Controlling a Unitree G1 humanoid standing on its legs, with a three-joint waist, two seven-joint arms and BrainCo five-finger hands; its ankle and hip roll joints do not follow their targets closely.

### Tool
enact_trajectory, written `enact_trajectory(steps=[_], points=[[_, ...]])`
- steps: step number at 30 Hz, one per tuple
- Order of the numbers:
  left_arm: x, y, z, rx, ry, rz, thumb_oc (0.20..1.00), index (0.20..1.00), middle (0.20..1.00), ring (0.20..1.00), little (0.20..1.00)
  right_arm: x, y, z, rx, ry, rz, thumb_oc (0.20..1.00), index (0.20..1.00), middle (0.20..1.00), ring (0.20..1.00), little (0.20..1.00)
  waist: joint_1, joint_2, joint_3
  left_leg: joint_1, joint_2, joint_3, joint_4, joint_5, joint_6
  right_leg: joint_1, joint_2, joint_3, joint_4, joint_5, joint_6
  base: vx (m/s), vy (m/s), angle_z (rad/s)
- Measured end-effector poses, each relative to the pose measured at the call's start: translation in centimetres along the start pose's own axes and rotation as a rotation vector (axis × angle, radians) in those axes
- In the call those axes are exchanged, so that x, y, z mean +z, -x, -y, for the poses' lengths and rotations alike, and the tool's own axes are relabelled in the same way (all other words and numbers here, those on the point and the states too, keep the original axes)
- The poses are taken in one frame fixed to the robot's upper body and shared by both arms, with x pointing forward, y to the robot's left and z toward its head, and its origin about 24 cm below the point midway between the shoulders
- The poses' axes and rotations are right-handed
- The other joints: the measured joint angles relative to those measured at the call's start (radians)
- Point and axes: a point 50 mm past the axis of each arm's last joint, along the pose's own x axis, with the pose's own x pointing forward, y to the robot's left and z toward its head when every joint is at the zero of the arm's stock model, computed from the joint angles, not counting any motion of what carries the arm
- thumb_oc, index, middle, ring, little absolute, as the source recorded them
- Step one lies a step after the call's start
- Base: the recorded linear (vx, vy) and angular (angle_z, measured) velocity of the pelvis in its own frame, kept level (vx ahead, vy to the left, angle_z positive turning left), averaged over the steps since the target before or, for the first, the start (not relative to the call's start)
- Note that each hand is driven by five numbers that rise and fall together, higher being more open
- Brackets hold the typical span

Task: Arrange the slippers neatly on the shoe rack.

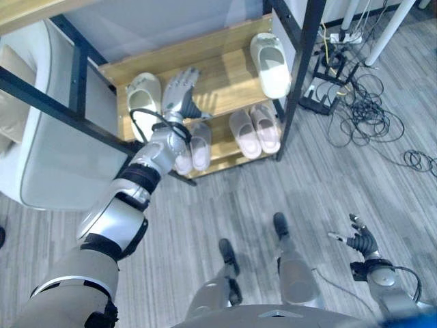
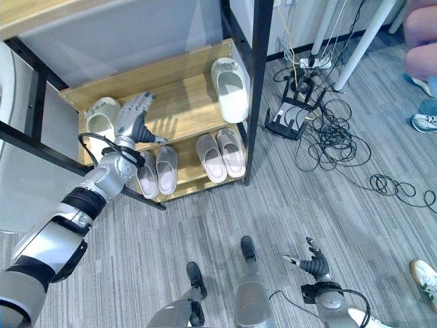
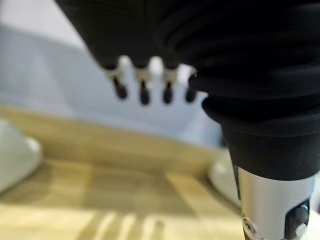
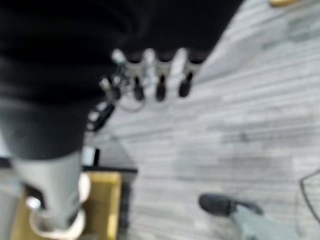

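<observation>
Left robot hand (image 2: 133,115), fingers spread and empty, above the shoe rack (image 2: 179,82) between two white slippers (image 2: 231,89) lying well apart; probably light, soft foam, best grasped across the strap; right robot hand (image 2: 315,265) idle, relaxed.

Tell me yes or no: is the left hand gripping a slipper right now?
No. The left hand hovers over the upper shelf with straight fingers, holding nothing, between the two white slippers lying there.
</observation>
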Motion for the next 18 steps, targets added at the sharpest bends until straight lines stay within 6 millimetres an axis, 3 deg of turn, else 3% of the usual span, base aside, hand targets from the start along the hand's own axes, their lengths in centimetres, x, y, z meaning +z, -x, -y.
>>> enact_trajectory(steps=[4,7,11,18], points=[[-3.2,-1.7,-4.2,0.088,-0.149,-0.074,1.0,1.0,1.0,1.0,1.0,0.6,-0.1,-1.0,0.03,0.039,0.033,1.0,1.0,1.0,1.0,1.0,0.011,-0.027,0.036,-0.024,0.003,0.006,0.004,0.004,0.002,-0.027,0.005,0.001,0.0,0.006,-0.005,-0.02,-0.025,-0.03],[-4.3,-2.7,-5.6,0.102,-0.235,-0.142,1.0,1.0,1.0,1.0,1.0,1.4,-0.5,-1.3,0.038,0.048,0.059,1.0,1.0,1.0,1.0,1.0,0.022,-0.032,0.041,-0.031,0.003,0.002,0.004,0.006,0.006,-0.029,0.005,-0.007,0.0,0.005,-0.005,-0.02,-0.048,0.05],[-4.1,-3.8,-7.2,0.142,-0.244,-0.174,1.0,1.0,1.0,1.0,1.0,3.3,-1.0,-2.0,0.064,0.055,0.129,1.0,1.0,1.0,1.0,1.0,0.023,-0.039,0.042,-0.05,0.004,-0.004,0.004,0.006,0.006,-0.043,0.005,-0.016,0.0,0.006,-0.007,-0.01,-0.031,0.06],[-4.6,-5.1,-9.9,0.15,-0.328,-0.221,1.0,1.0,1.0,1.0,1.0,4.4,-1.4,-2.5,0.083,0.061,0.167,1.0,1.0,1.0,1.0,1.0,0.019,-0.078,0.038,-0.061,0.005,-0.006,0.004,0.007,0.008,-0.055,0.005,-0.018,0.0,0.005,-0.006,0.0,-0.019,0.0]])
